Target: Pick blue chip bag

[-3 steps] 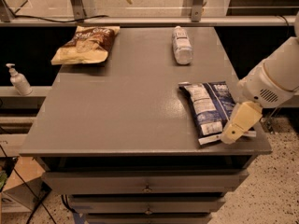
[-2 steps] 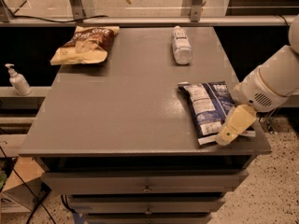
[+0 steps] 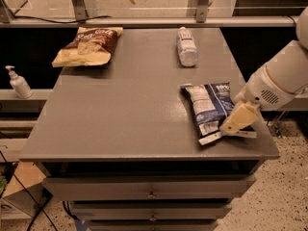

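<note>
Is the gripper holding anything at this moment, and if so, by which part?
It cannot be told. The gripper sits at the near end of the blue chip bag, which lies flat on the table.

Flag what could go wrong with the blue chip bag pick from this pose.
1. The gripper sits at the near end of the blue chip bag, close to the front-right corner of the table. A sideways nudge could slide the bag over the edge.
2. Contact looks limited to the bag's white sealed end, so the foil may slip out or the bag may dangle on lift.
</note>
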`<state>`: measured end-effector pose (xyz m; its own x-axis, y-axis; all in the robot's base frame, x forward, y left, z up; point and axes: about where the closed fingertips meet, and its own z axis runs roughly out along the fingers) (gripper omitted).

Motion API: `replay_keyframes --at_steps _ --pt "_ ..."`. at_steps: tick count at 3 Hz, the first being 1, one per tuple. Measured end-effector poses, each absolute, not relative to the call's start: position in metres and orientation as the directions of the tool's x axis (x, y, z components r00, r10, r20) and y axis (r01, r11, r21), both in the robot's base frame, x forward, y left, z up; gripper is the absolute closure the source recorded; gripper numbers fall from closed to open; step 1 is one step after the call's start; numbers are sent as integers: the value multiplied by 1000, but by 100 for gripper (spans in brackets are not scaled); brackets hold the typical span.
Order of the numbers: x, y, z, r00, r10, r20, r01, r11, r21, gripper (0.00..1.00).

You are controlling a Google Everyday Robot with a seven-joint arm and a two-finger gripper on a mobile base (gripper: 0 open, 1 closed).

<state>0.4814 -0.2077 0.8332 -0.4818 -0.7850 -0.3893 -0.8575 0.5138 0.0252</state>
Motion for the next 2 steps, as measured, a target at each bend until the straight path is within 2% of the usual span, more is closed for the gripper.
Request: replay_keyframes --at_steps 2 --pt "496 -197 898 -393 -824 -408 -881 464 -90 86"
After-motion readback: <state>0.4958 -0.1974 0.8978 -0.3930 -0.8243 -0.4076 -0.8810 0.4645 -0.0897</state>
